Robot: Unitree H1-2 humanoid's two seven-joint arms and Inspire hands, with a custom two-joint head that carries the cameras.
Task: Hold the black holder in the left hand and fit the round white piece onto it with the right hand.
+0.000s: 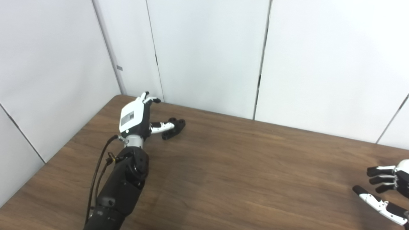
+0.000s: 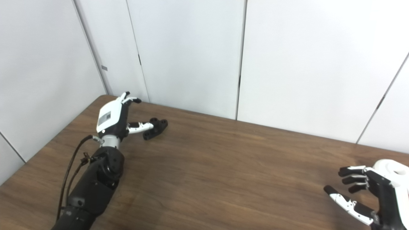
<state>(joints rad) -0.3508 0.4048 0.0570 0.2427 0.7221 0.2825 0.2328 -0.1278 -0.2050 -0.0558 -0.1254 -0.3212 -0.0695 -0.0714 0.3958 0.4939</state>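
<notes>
- The left hand (image 1: 135, 116) reaches to the far left part of the wooden table (image 1: 223, 166), its fingers spread and holding nothing; the thumb lies against or just over the black holder (image 1: 174, 128), which rests on the table just to the thumb side of the palm.
- The step in hand looks like the first grasp of the holder. To do it well, the palm should shift sideways toward the thumb until the holder sits between thumb and fingers, then close.
- The holder shows small round openings on top; a grip low on its body would keep these free for the fitting.
- A loose pinch risks pushing the holder away along the smooth table, so contact should come from both sides together.
- The right hand (image 2: 367, 191) waits at the near right edge, fingers apart and empty.
- The round white piece (image 2: 391, 167) lies just behind that hand's back, near the table's right end; the hand does not hold it.
</notes>
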